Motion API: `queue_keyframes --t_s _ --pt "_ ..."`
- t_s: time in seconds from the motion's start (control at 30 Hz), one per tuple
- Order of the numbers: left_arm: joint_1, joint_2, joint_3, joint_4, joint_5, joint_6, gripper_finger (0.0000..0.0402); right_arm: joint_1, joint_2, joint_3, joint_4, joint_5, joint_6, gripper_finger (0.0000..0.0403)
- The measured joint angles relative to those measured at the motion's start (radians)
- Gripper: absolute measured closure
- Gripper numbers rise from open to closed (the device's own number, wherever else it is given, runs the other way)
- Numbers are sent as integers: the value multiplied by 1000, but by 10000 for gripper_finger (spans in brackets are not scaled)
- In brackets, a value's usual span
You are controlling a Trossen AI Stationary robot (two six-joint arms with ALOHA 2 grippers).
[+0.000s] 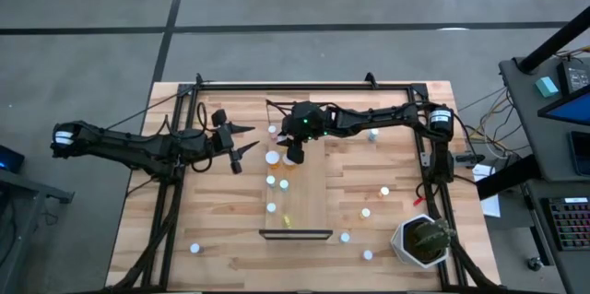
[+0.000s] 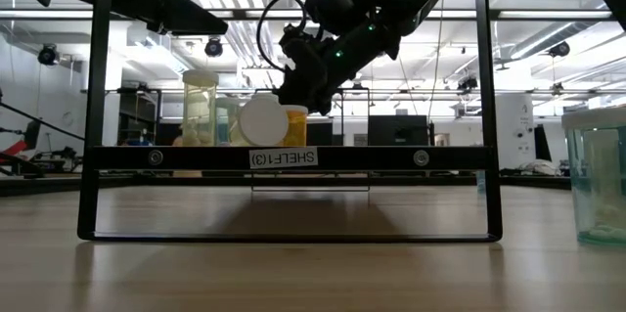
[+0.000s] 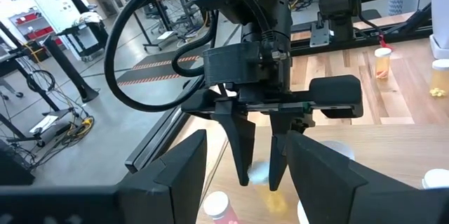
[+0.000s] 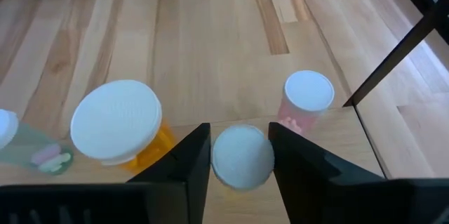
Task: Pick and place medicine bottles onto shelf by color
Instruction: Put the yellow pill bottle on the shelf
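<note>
The slatted wooden table (image 1: 387,220) carries the shelf (image 1: 309,197), a light plank running away below the right hand (image 1: 293,154). That hand hangs over the plank's far end, its fingers (image 4: 186,161) parted and straddling a small white-capped bottle (image 4: 242,156) without clearly squeezing it. Just beside it stand a larger orange bottle with a broad white cap (image 4: 116,121) and a pinkish bottle (image 4: 306,97). The left hand (image 1: 241,139) waits well apart, fingers spread wide, holding nothing.

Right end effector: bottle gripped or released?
Cannot tell. The right end effector straddles a white-capped bottle over the shelf, but finger contact isn't clear.
</note>
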Motion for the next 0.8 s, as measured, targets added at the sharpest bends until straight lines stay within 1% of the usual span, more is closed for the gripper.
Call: queue_keyframes --t_s 0.2,0.37,0.5,0.57,0.67,0.7,0.8 --pt "0 0 0 0 0 0 223 0 0 0 0 0 4 252" --pt "0 0 0 0 0 0 223 0 -10 -1 -4 0 9 252" --pt "0 0 0 0 0 0 223 0 -71 -2 -13 2 25 256" --pt "0 0 0 0 0 0 223 0 -119 -1 -54 3 17 259" --pt "0 0 0 0 0 0 223 -4 -181 0 -183 28 -4 280" --pt "0 0 0 0 0 0 223 -5 -187 0 -225 48 8 294" --pt "0 0 0 0 0 0 223 -9 -177 -7 -306 53 64 353"
